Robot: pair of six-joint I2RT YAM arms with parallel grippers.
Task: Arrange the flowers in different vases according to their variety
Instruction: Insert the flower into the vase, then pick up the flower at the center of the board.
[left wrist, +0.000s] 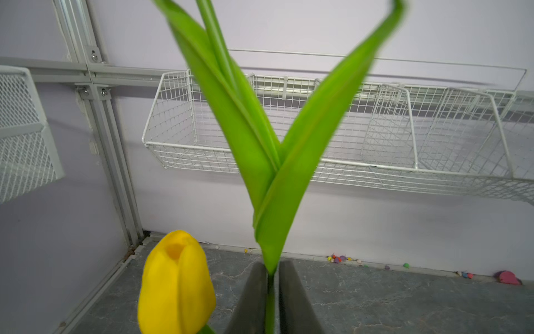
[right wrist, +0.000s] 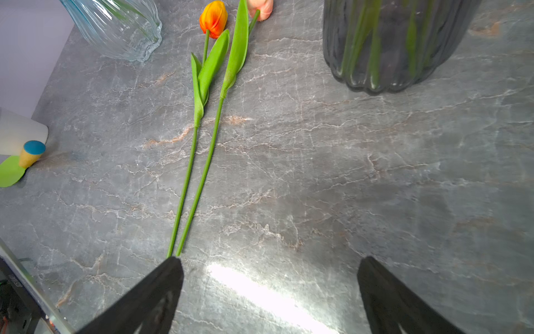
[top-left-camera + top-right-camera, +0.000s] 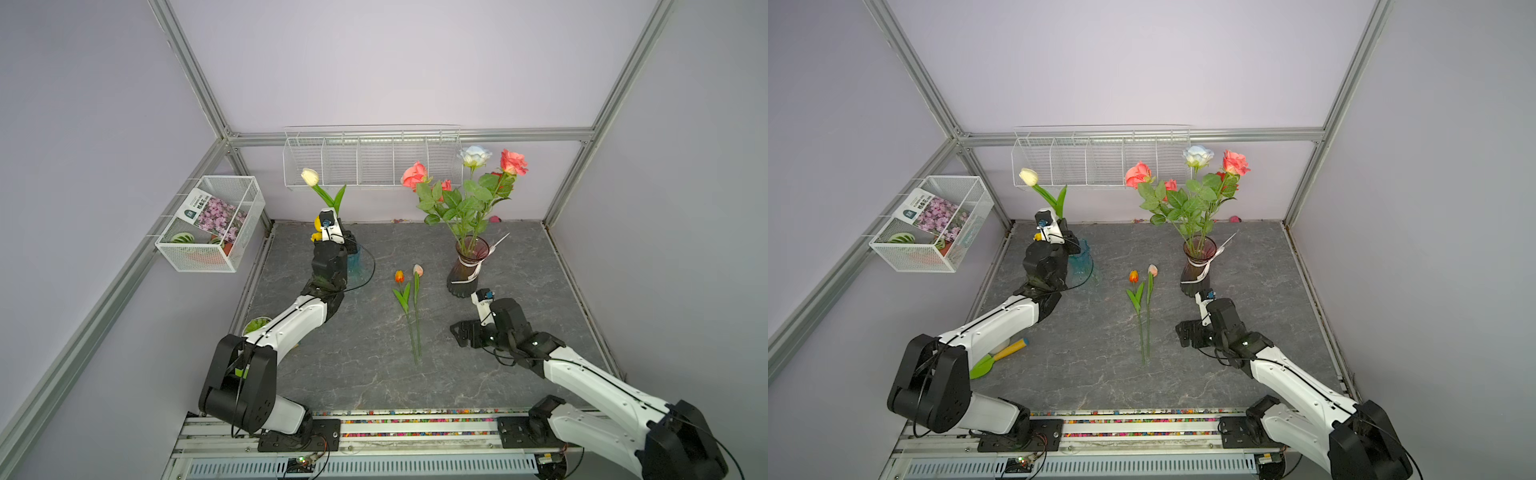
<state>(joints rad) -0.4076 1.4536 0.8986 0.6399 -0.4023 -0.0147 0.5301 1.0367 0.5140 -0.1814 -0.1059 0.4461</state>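
Grey stone tabletop [image 3: 519, 332], lilac walls: tulips half sorted.
Roses [image 3: 469, 199] stand in the maroon vase [image 3: 467, 266]. Well left of it, a cream tulip [image 3: 310, 177] rises above the teal vase [image 3: 1084, 262], a yellow tulip [image 1: 176, 286] beside it. The cream stem runs between the left claw's [image 1: 272, 269] narrow jaws; whether they pinch it I cannot tell. Just left of the maroon vase, an orange tulip [image 2: 213, 18] and a pink tulip [image 3: 418, 270] lie flat. The right claw [image 2: 270, 258] gapes wide, empty, in front of that vase.
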